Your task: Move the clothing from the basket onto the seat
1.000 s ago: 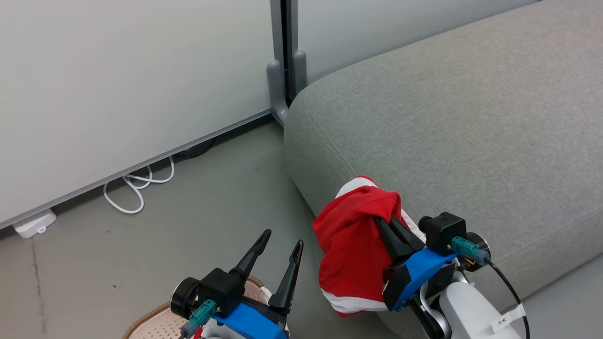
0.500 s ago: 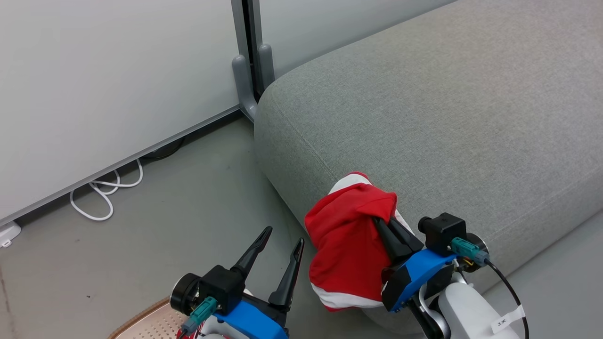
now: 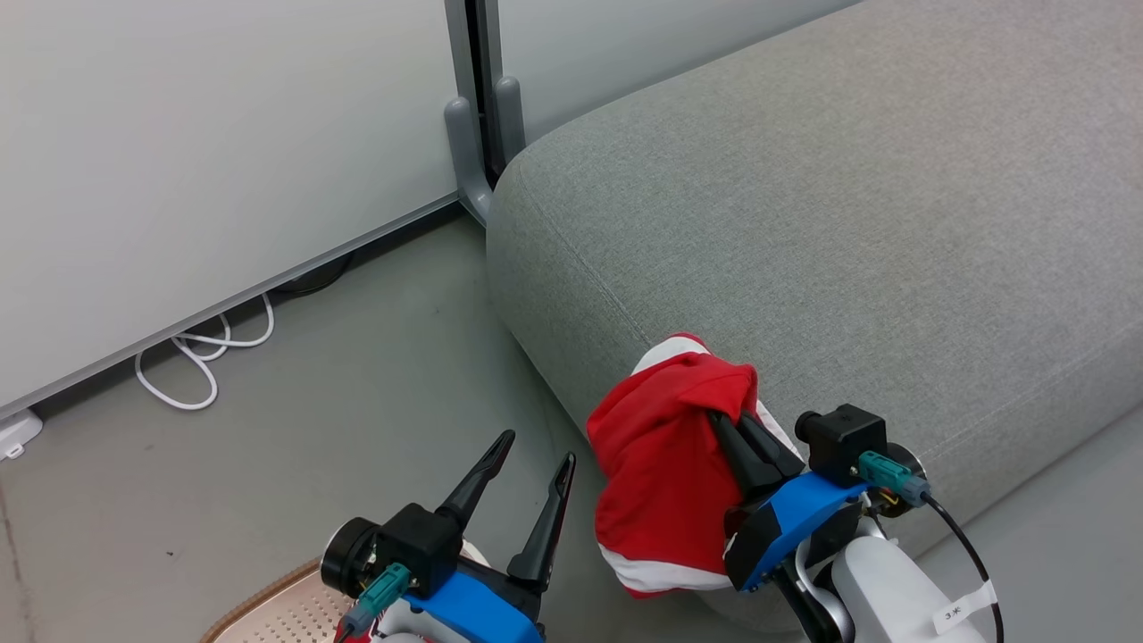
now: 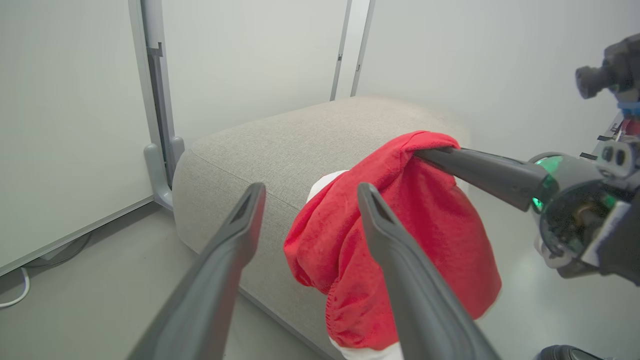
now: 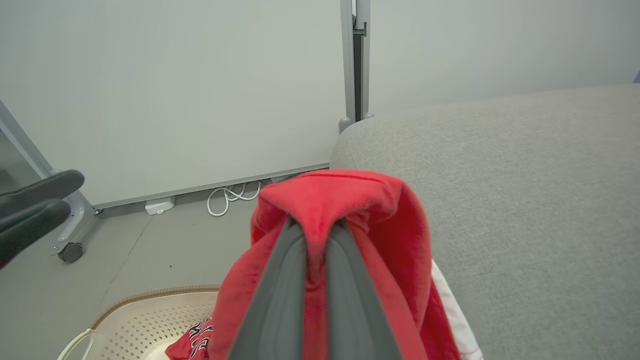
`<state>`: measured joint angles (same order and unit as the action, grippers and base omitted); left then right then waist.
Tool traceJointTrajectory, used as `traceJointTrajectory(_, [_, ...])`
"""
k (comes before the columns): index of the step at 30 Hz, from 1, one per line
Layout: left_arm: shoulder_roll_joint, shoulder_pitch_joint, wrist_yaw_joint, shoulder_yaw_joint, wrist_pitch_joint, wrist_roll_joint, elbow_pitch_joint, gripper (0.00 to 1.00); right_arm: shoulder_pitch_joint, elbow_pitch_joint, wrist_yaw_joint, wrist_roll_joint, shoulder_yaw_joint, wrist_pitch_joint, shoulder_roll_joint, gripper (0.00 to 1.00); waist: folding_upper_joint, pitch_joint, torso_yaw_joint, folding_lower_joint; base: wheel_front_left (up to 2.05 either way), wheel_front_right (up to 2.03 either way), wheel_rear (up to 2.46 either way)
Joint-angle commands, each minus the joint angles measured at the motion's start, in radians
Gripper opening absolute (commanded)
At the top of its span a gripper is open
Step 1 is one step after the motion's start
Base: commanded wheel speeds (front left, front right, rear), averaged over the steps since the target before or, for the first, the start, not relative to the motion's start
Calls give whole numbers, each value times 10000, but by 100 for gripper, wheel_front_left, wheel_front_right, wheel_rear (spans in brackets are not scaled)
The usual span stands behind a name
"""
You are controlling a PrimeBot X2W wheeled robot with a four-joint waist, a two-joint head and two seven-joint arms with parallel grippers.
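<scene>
Barely shifted, right fingers [image 3: 743, 448] pinch the red garment [image 3: 661, 473], hanging lengthwise downward; left fingers [image 3: 546, 527] spread.

Grey floor [image 3: 357, 446] under seat [image 3: 804, 223], basket [image 3: 268, 597] and white cable [image 3: 214, 386]

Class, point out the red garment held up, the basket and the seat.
red garment [image 3: 661, 464], head view, hanging red body.
basket [image 5: 170, 290], right wrist view, brown rim.
seat [image 3: 848, 223], head view, bare grey top.
</scene>
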<state>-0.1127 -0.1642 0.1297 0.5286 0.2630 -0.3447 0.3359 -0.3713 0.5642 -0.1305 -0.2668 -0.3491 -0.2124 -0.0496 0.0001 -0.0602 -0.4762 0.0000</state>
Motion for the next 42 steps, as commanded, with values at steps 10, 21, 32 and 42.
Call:
traceJointTrajectory(10, [-207, -145, 14, -91, 27, 57, -150, 100, -297, 16, -5, -179, 164, -107, -16, 0, -1, -272, 20, 0, 0, 0, 0])
traceJointTrajectory(21, [-723, -657, 14, 119, 27, 244, -579, 100, -2500, 671, -5, 38, 1940, -76, -14, 0, -1, -1424, 195, 0, 0, 0, 0])
traceJointTrajectory(32, [-1858, -1581, 14, 638, 11, 446, -1477, 100, -5410, 1796, -5, 257, 5141, -265, -633, 0, -1, -3668, 878, 0, 0, 0, 0])
traceJointTrajectory(42, [-2571, -2006, -30, 786, -235, 771, -2738, 100, -6828, 2217, -7, 366, 6812, -491, -1551, 0, -1, -5259, 1284, 0, 0, 0, 0])
